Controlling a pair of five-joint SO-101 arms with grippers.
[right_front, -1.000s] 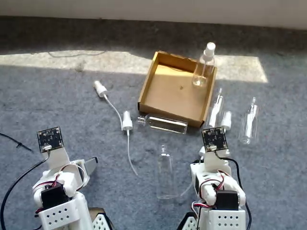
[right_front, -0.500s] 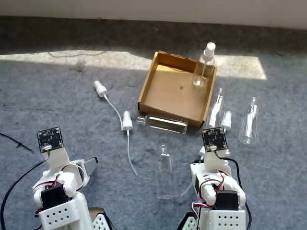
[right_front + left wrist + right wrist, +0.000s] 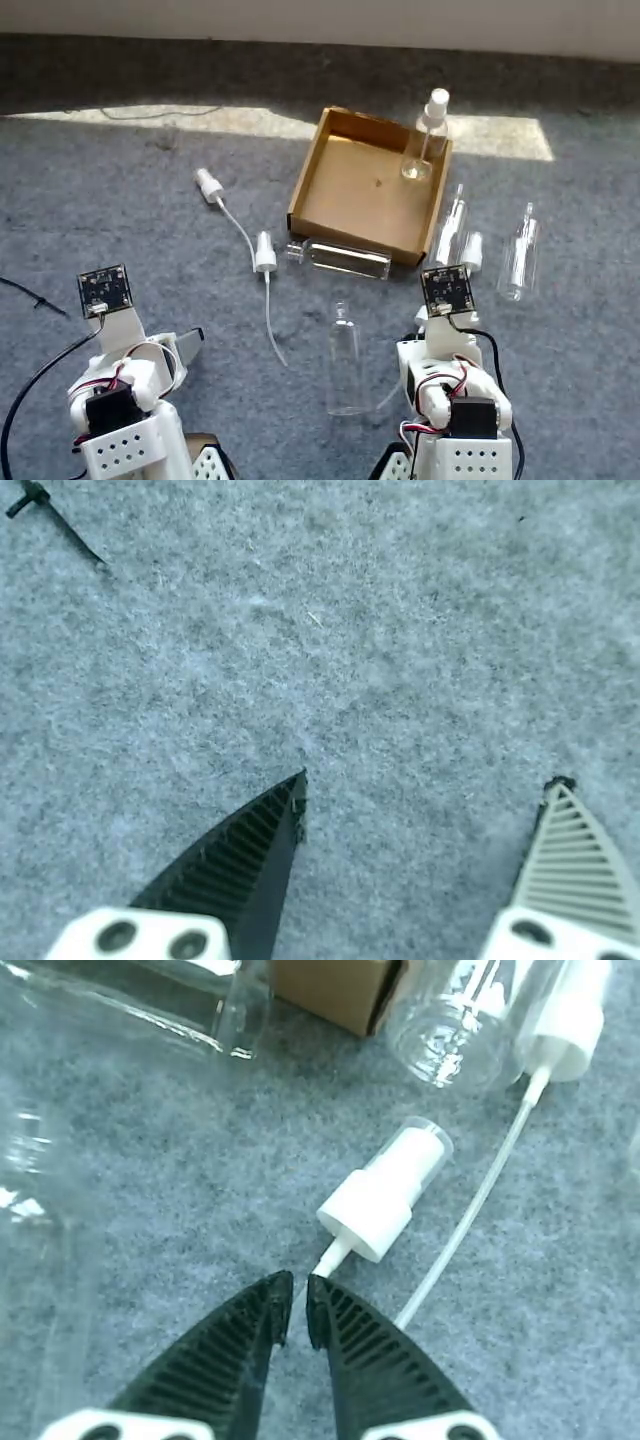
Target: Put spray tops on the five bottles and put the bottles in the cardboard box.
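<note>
High view: the cardboard box (image 3: 310, 190) sits at twelve o'clock and my right arm (image 3: 450, 400) at five. Right wrist view: my right pincer (image 3: 297, 1305) is closed, its tips at the stem of a spray top (image 3: 385, 1200) that lies pointing boxward. Left wrist view: my left pincer (image 3: 425, 780) is spread over carpet (image 3: 350, 630).

Bench (image 3: 150, 230): speckled grey felt crossed by a pale sunlit band. Cardboard box (image 3: 355, 190): tan-brown. Bottles (image 3: 345, 360): clear, colourless. Spray top (image 3: 385, 1200) just ahead of the right fingers (image 3: 235, 1345): white, with a translucent white tube. The right fingers: black, ribbed. The left fingers (image 3: 245, 855): one black, one pale cream, both ribbed.
</note>
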